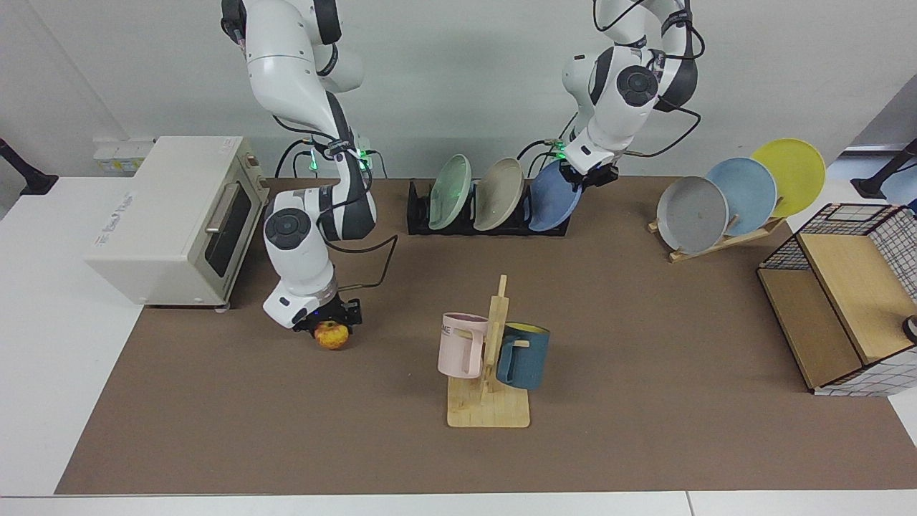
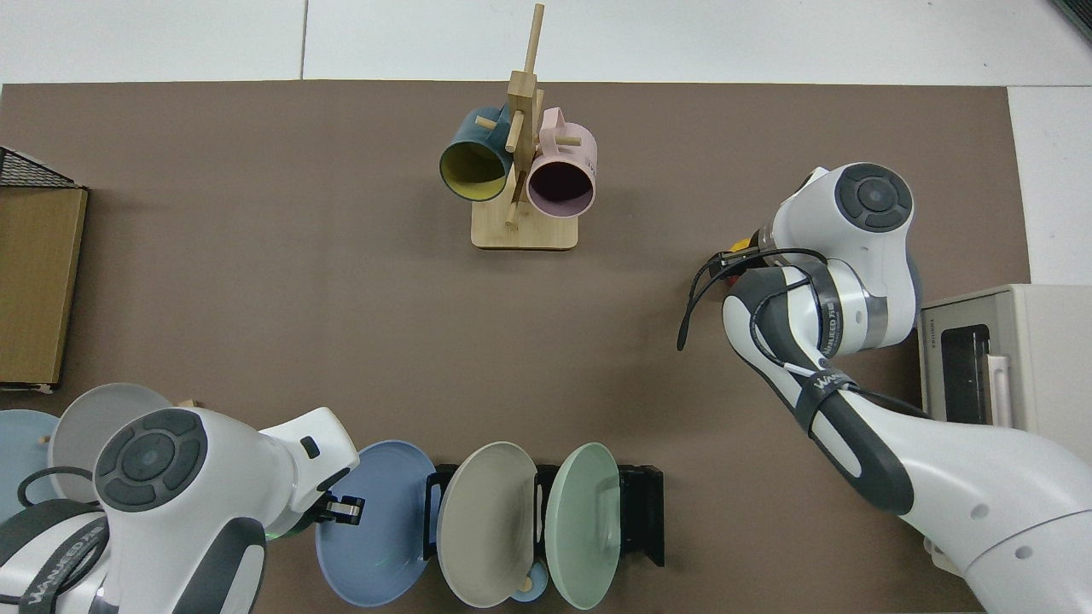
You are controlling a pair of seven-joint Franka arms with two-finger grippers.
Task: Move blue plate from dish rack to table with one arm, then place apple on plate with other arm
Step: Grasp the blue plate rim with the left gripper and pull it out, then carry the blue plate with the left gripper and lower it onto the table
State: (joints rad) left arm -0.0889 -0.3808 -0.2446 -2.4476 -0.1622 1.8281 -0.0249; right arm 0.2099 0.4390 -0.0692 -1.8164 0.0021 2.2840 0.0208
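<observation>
The blue plate (image 1: pixel 553 204) (image 2: pixel 375 522) leans in the end slot of the black dish rack (image 1: pixel 419 215) (image 2: pixel 644 512) at the back of the brown table (image 1: pixel 645 322). My left gripper (image 1: pixel 589 174) (image 2: pixel 341 509) is shut on the plate's upper rim. The red and yellow apple (image 1: pixel 332 337) lies on the table near the toaster oven. My right gripper (image 1: pixel 328 324) is down over its top and hides the upper part. In the top view only a sliver of the apple (image 2: pixel 744 248) shows beside the right arm's wrist.
A beige plate (image 1: pixel 499 193) and a green plate (image 1: pixel 450 191) share the rack. A mug tree (image 1: pixel 491 358) with two mugs stands mid-table. A toaster oven (image 1: pixel 168 215), a wooden stand with three plates (image 1: pixel 738 193) and a wire-and-wood crate (image 1: pixel 845 301) line the sides.
</observation>
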